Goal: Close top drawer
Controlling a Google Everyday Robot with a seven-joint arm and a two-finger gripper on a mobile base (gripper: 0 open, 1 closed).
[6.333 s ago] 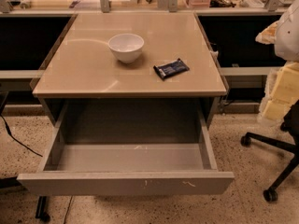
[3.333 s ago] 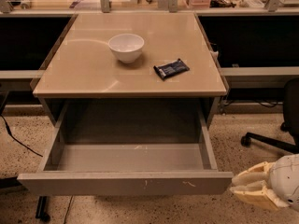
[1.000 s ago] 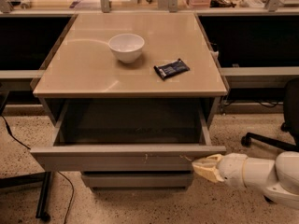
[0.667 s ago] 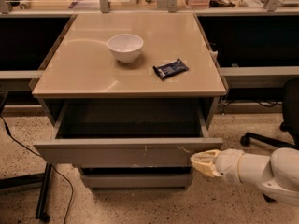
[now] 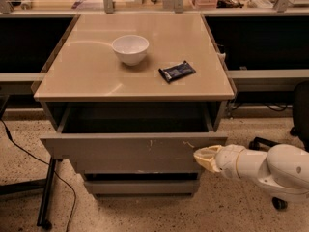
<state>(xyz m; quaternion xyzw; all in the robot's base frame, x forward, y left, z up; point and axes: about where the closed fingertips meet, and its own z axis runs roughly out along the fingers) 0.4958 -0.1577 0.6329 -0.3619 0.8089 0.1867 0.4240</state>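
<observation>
Under the tabletop (image 5: 96,76), the top drawer (image 5: 130,153) sticks out part way, so we are not done yet. Our gripper (image 5: 205,158) sits below the tabletop's front right corner. It looks pressed on the right end of the drawer front. The gripper is shut.

We think the push is far off to one side. That could turn the drawer a bit and make it jam on the way in. The gripper could also slip off the right edge, since the front is flat with nothing to catch on. A hard shove could shake the tabletop, and the white bowl (image 5: 130,49) and the dark packet (image 5: 177,71) on it might slide. A slow, straight push looks safest to us.
</observation>
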